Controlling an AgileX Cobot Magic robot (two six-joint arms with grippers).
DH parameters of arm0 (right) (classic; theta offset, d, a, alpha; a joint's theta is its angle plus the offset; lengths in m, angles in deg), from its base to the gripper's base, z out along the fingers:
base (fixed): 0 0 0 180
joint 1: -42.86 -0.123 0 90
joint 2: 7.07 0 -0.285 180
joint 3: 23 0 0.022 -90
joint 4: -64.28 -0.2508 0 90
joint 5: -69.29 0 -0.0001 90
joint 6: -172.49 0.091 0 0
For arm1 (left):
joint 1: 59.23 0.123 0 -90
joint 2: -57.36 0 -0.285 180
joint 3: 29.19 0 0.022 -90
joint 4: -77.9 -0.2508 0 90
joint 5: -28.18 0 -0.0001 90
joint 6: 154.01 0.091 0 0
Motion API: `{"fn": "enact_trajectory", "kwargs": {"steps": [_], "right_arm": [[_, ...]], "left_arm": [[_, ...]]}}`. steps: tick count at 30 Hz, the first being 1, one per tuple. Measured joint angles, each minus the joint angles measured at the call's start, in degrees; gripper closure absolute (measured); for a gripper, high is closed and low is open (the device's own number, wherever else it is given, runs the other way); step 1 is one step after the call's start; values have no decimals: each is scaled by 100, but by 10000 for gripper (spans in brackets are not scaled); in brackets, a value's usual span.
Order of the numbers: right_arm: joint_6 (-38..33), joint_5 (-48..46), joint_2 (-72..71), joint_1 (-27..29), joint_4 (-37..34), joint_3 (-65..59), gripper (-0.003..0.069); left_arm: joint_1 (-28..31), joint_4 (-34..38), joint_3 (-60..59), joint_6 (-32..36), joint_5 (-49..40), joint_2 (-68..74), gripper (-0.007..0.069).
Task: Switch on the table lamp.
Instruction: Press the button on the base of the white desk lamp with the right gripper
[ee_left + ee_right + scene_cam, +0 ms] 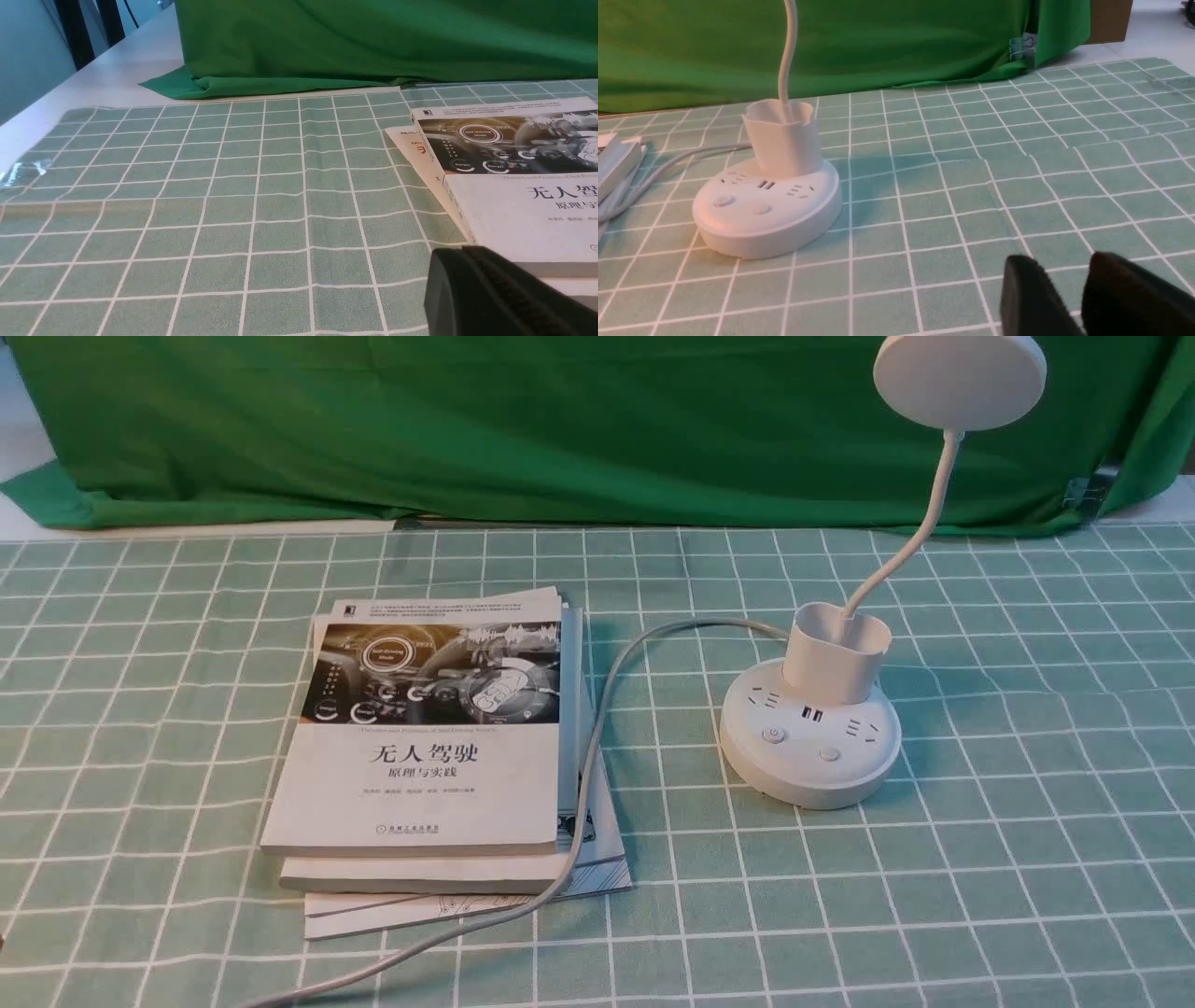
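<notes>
Table lamp (831, 663): stood upright on the checked cloth (1055, 821), right of the books (429, 756); looked unlit.
Base (812, 793): seemed heavy enough to take a light press, though smooth and apt to slide; needed no grasp, only a fingertip on a button.
Gooseneck (920, 537): likely bendy; best left alone.
Cord (597, 728): lay across the books; looked flexible.
Right gripper (1064, 261): stood parted, holding nothing.
Left gripper (460, 254): appeared closed, empty.

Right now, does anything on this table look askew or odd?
Yes, slightly: the grey cord runs across the stack's right side, and the books beneath the top one stick out unevenly.
</notes>
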Motion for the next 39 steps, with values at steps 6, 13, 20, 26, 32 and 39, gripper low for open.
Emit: {"fn": "enact_trajectory", "kwargs": {"steps": [6,13,20,26,32,39], "right_arm": [[0,0,0,0,0,0,421],[0,0,0,0,0,0,421],[0,0,0,0,0,0,421],[0,0,0,0,0,0,421],[183,5,0,0,-13,0,421],[3810,11,0,0,-497,0,421]], "left_arm": [[0,-33,0,0,0,0,603],[0,0,0,0,0,0,603],[0,-33,0,0,0,0,603],[0,0,0,0,0,0,603],[0,0,0,0,0,0,603],[0,-33,0,0,0,0,603]]}}
